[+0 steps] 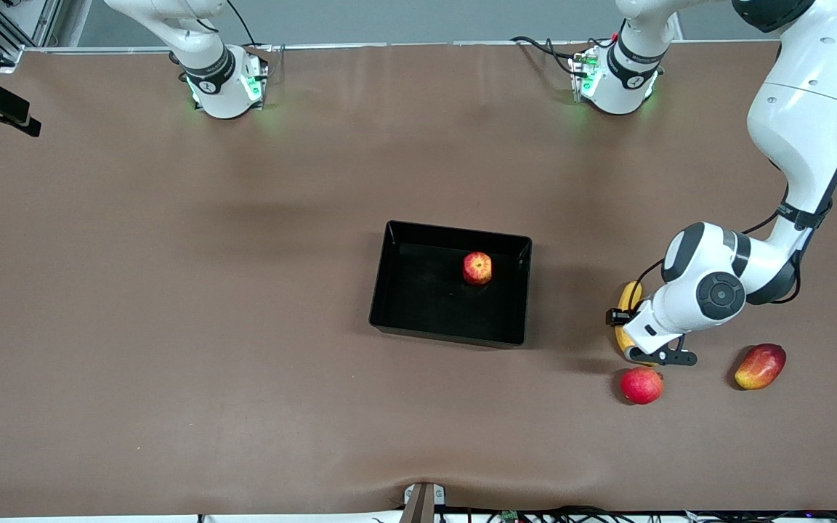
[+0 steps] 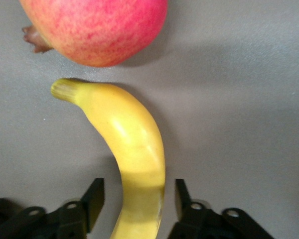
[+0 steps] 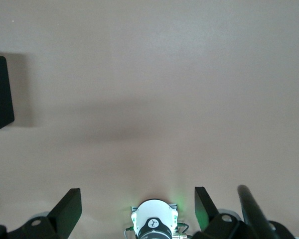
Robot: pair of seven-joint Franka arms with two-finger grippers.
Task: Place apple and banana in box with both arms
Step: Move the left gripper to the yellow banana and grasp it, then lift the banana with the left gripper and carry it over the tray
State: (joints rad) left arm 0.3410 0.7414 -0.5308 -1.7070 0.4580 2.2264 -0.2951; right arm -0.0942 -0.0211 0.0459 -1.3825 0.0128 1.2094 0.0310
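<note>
The banana (image 1: pixel 628 297) lies on the table toward the left arm's end, partly under the left hand. My left gripper (image 1: pixel 640 347) is down over it, open. In the left wrist view the fingers (image 2: pixel 93 199) straddle the banana (image 2: pixel 129 134) with a gap on each side. The apple (image 1: pixel 477 268) sits in the black box (image 1: pixel 455 231) at mid-table. My right gripper (image 3: pixel 138 199) is open and empty, high over its own base (image 3: pixel 154 221); it is at the left edge of the front view. A corner of the box (image 3: pixel 0 94) shows in the right wrist view.
A pinkish-red round fruit (image 1: pixel 641 385) lies just off the banana's stem end, nearer to the front camera; it also shows in the left wrist view (image 2: pixel 97 27). A red-yellow mango (image 1: pixel 760 366) lies beside it, closer to the left arm's end of the table.
</note>
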